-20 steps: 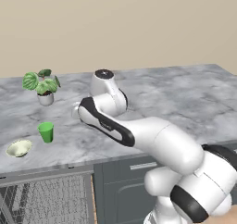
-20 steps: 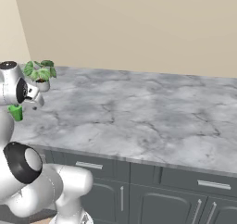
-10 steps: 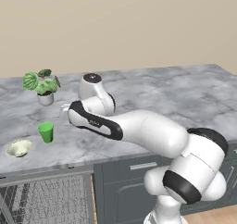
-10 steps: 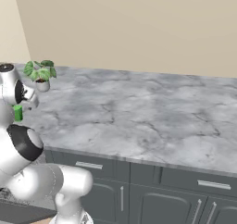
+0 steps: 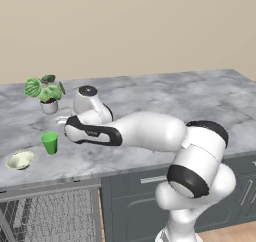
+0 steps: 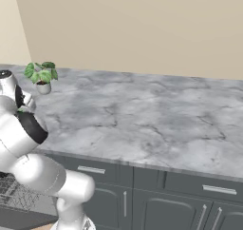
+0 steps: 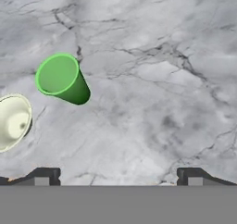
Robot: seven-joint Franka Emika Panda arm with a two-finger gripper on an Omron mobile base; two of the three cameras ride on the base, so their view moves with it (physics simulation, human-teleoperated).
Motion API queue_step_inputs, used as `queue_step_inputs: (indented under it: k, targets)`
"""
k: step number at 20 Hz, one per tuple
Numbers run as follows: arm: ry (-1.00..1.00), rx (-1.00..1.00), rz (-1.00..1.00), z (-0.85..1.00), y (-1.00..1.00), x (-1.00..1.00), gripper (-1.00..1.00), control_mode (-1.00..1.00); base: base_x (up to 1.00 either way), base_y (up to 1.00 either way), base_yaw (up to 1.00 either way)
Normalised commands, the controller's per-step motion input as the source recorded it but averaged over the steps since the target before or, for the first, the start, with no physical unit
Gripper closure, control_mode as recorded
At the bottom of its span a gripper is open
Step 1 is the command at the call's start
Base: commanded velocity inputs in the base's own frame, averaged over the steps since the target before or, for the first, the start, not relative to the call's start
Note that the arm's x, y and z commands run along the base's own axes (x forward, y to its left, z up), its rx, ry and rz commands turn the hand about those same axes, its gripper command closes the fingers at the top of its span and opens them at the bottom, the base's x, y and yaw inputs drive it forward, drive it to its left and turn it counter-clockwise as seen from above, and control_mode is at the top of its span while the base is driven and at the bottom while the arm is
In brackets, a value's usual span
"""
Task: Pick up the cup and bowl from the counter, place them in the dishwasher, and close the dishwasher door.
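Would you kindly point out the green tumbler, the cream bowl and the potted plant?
Bright green tumbler (image 7: 60,78): hand view, inside.
Shallow cream bowl (image 5: 20,160): left base view, middle.
Leafy potted plant (image 6: 42,73): right base view, leaves.

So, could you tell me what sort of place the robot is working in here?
It looks like a home-style kitchen, a rendered one: a marble counter over dark grey cabinets, a dishwasher with a wire rack, and a cup and bowl beside a potted plant.

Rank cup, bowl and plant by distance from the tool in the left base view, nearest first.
Tool sits open over the counter.
1. Cup: just in front of it, slightly left.
2. Plant: behind it, to the left, near the wall.
3. Bowl: farthest left, by the front edge.
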Motion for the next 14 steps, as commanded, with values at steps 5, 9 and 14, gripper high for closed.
queue_step_inputs:
  k: [5,9,14]
  targets:
    - [0.0,0.0,0.0,-0.23,0.42,0.33,-1.0,-1.0,0.0,0.0,0.0]
    - [0.0,0.0,0.0,-0.21,0.38,0.35,-1.0,-1.0,0.0,0.0,0.0]
    - [0.0,0.0,-0.01,-0.16,0.34,0.37,-1.0,-1.0,0.0,0.0,0.0]
